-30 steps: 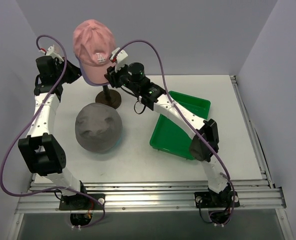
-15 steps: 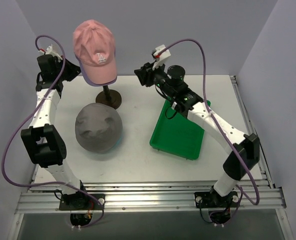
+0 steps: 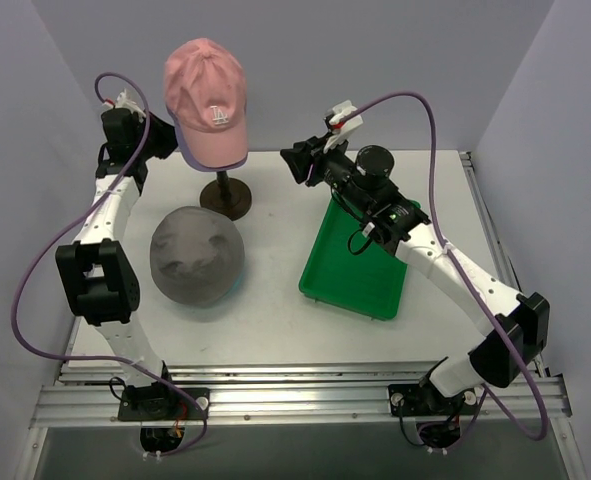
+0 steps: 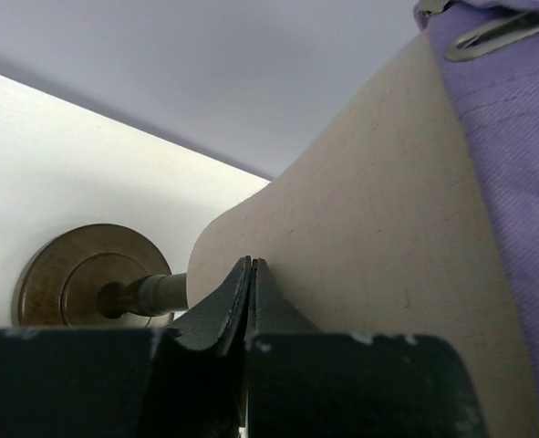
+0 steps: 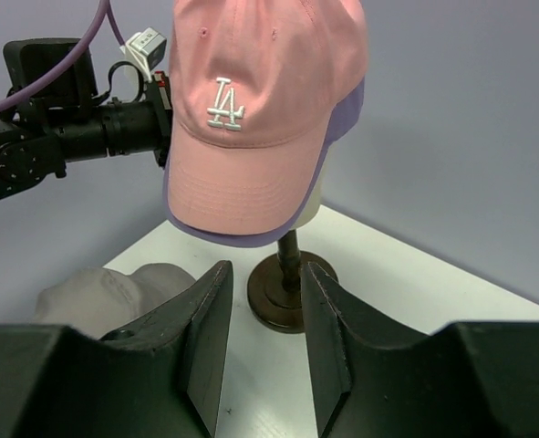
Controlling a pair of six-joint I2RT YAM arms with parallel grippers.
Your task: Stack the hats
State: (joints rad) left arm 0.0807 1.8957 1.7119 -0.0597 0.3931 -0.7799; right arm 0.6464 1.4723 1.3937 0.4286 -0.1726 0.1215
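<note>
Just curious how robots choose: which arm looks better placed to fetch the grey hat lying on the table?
Probably the right. The right gripper hangs open and free, with the grey hat in its camera's view. The left gripper is shut, close beside the mannequin head.

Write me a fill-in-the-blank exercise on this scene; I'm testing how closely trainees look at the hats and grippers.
1. On the mannequin head, the lower cap beneath the pink cap is coloured ____.
2. The grey hat lies on the ____, left of the green tray.
3. The right gripper has its jaws ____.
4. The left gripper has its jaws ____.
Missing words: lilac; table; open; shut.
</note>
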